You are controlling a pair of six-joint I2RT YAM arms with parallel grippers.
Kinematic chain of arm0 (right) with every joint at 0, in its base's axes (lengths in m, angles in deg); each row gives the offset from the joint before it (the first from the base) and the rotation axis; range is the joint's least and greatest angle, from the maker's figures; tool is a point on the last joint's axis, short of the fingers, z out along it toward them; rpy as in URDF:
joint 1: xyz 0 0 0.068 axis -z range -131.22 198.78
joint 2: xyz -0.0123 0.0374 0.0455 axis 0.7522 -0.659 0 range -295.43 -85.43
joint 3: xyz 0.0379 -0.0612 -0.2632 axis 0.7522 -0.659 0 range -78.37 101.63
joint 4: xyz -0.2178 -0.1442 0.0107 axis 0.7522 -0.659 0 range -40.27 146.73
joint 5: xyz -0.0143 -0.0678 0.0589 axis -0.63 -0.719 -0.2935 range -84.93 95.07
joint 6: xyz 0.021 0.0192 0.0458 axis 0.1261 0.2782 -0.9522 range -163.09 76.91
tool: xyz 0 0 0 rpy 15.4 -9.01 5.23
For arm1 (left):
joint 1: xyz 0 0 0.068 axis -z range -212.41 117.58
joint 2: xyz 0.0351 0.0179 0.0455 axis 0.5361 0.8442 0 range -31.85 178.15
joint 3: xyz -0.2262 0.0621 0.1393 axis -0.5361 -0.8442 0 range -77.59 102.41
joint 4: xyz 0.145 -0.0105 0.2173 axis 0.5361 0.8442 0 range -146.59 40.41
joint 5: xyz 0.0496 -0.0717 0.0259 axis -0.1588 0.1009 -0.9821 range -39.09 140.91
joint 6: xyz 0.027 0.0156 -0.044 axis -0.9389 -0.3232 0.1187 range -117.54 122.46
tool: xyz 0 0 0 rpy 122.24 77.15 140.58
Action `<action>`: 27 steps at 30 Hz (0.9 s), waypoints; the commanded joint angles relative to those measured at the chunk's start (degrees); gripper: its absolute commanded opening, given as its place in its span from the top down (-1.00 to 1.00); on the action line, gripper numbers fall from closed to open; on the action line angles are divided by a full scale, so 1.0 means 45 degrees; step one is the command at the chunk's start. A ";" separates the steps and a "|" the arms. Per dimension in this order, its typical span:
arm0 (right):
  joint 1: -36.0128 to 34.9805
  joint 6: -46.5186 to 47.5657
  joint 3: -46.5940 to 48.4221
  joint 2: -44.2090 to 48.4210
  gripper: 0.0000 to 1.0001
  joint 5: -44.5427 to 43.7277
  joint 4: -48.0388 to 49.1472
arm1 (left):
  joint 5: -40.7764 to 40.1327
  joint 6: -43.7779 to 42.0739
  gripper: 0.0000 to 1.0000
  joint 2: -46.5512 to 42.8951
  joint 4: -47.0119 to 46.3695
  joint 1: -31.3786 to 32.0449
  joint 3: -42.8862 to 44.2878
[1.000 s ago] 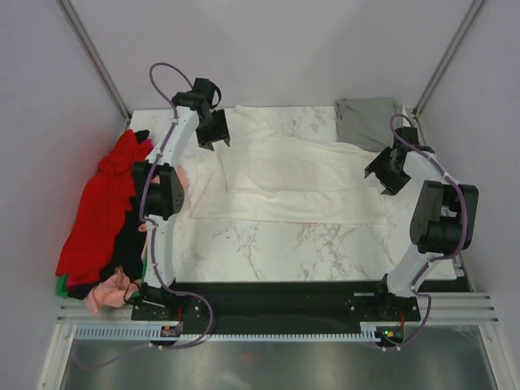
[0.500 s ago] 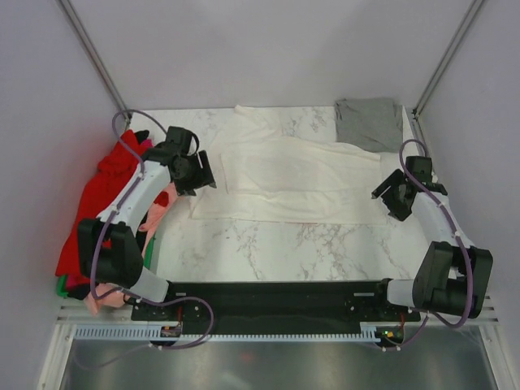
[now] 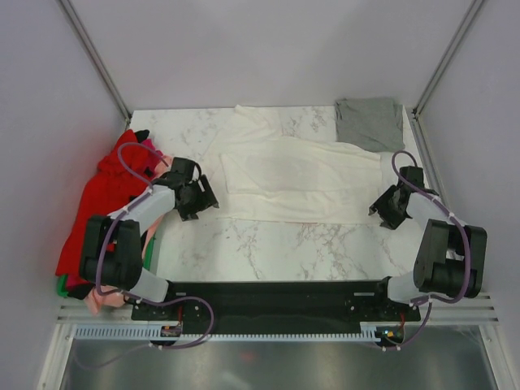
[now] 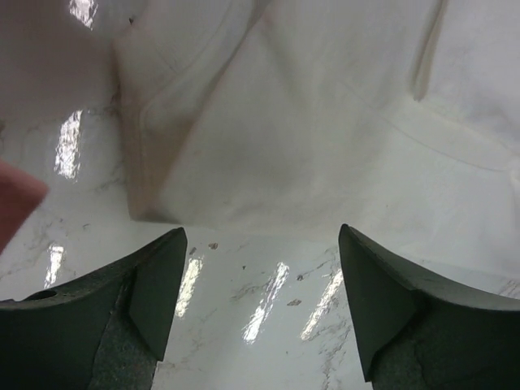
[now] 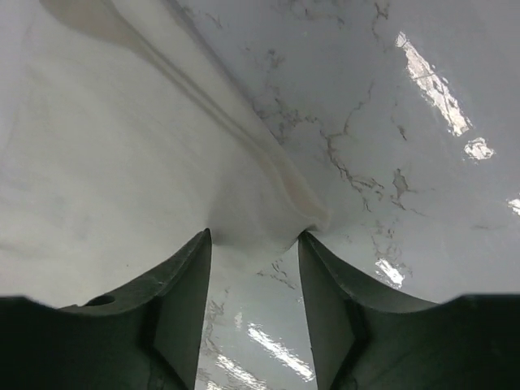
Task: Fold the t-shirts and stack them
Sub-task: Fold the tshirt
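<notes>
jaws of the left gripper (image 4: 262,236) stand wide, those of the right gripper (image 5: 254,237) narrower but apart — each faces a near corner of the cream t-shirt (image 3: 301,175), lying crosswise on the worktop (image 3: 284,244) between them.

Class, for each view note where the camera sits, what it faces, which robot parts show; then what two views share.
Top external: above and behind, looking down at the table; both arms show.
Left wrist: on left arm, facing a corner of the white t-shirt; left end effector shows.
Right wrist: on right arm, facing that shirt's edge; right end effector shows.
Shared: the white t-shirt.
</notes>
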 commanded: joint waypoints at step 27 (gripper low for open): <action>0.1072 0.0302 0.2094 0.1670 1.00 -0.0381 -0.1253 | -0.0219 0.1108 0.96 -0.1554 0.1970 -0.0688 0.2595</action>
